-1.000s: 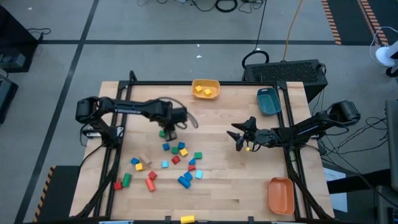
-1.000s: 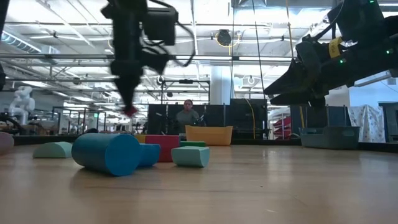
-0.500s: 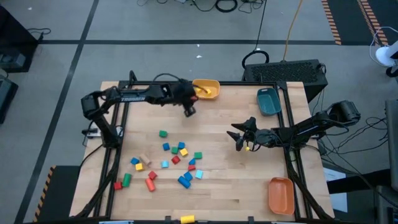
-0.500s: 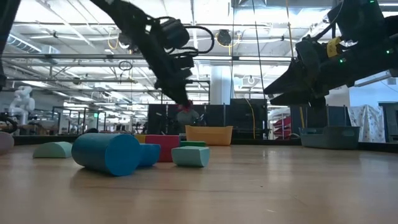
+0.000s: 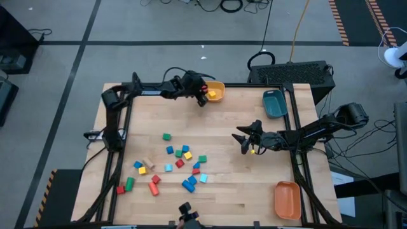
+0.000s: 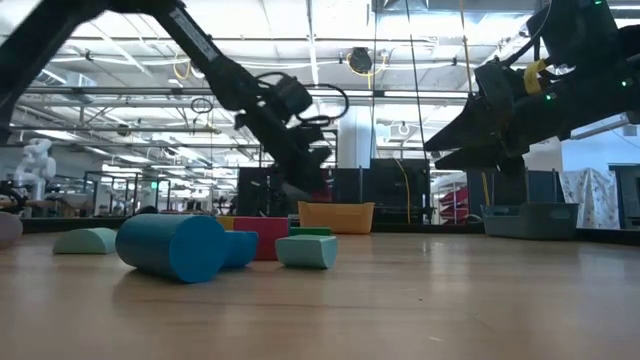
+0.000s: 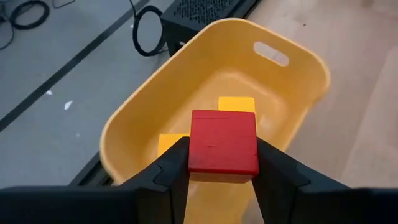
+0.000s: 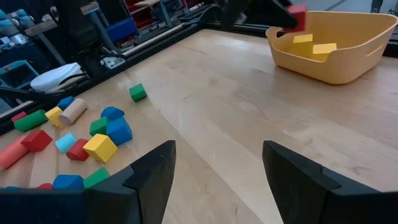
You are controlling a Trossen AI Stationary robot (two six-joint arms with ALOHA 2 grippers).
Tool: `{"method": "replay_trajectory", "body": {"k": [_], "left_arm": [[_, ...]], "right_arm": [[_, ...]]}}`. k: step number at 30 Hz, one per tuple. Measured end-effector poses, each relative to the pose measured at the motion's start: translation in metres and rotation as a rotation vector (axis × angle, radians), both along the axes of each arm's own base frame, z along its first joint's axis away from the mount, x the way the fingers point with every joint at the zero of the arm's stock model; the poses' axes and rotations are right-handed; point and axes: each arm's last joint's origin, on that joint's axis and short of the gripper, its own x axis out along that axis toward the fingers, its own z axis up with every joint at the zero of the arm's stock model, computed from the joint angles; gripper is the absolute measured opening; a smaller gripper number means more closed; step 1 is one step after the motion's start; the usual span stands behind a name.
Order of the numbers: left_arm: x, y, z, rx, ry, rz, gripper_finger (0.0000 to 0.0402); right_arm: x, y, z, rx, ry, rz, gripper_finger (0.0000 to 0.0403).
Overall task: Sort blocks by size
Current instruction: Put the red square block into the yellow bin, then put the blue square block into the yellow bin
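Observation:
My left gripper (image 5: 203, 95) reaches to the far edge and is shut on a red cube (image 7: 224, 142) that hangs over the yellow bin (image 5: 217, 87). Two yellow blocks (image 7: 236, 104) lie in that bin. The other blocks (image 5: 173, 162), in red, blue, cyan, green, yellow and plain wood, lie scattered on the table's near left part, with a green one (image 5: 166, 136) apart from them. At mid right, my right gripper (image 5: 244, 140) hovers open above the table with nothing between its fingers (image 8: 152, 171). My left gripper pinches the red cube by two opposite side faces (image 7: 195, 152) between its two fingers (image 7: 174, 167). The fingers slant downward from the table's left toward the yellow bin. The cube is lifted clear and is held tilted above the bin's inside.
A teal bin (image 5: 275, 103) stands at the far right and an orange bin (image 5: 287, 198) at the near right. Black frame rails (image 5: 121, 146) run along the table's sides. The bare wood between the block cluster and my right gripper is free room.
My left gripper has carried the red cube from above the block cluster toward the far edge and to the right, ending over the yellow bin. It has tipped from pointing straight down to slanting forward. The cube has stayed in the hold. My right arm has kept still.

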Motion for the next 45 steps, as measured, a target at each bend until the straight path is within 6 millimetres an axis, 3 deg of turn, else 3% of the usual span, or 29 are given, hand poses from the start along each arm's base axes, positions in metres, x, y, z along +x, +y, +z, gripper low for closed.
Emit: {"method": "replay_trajectory", "body": {"k": [4,7,12,18,26,30,37,45], "left_arm": [[0.009,0.006,-0.009,0.003,0.014,0.012,0.0141],[0.012,0.008,-0.009,0.011,0.014,0.020,0.0166],[0.013,0.010,-0.004,0.027,0.010,0.033,0.0213],[0.008,0.001,0.016,0.031,0.031,-0.020,0.0230],[-0.003,-0.051,0.056,0.001,0.160,-0.154,0.0232],[-0.005,-0.081,0.067,-0.019,0.206,-0.221,0.0232],[-0.022,-0.139,0.066,-0.067,0.238,-0.390,0.0233],[-0.047,-0.189,0.040,-0.091,0.299,-0.524,0.0233]], "right_arm": [[0.000,0.000,0.000,0.000,0.000,0.000,0.0228],[0.000,0.000,0.000,0.000,0.000,0.000,0.0228],[0.000,0.000,0.000,0.000,0.001,0.000,0.0228],[0.000,0.000,-0.001,-0.001,0.008,0.000,0.0228],[-0.001,0.000,-0.003,-0.003,0.029,-0.001,0.0228],[-0.001,0.000,-0.003,-0.004,0.036,-0.001,0.0228],[-0.002,0.001,-0.004,0.000,0.039,0.005,0.0228],[-0.002,0.002,-0.004,0.002,0.036,0.006,0.0228]]}}
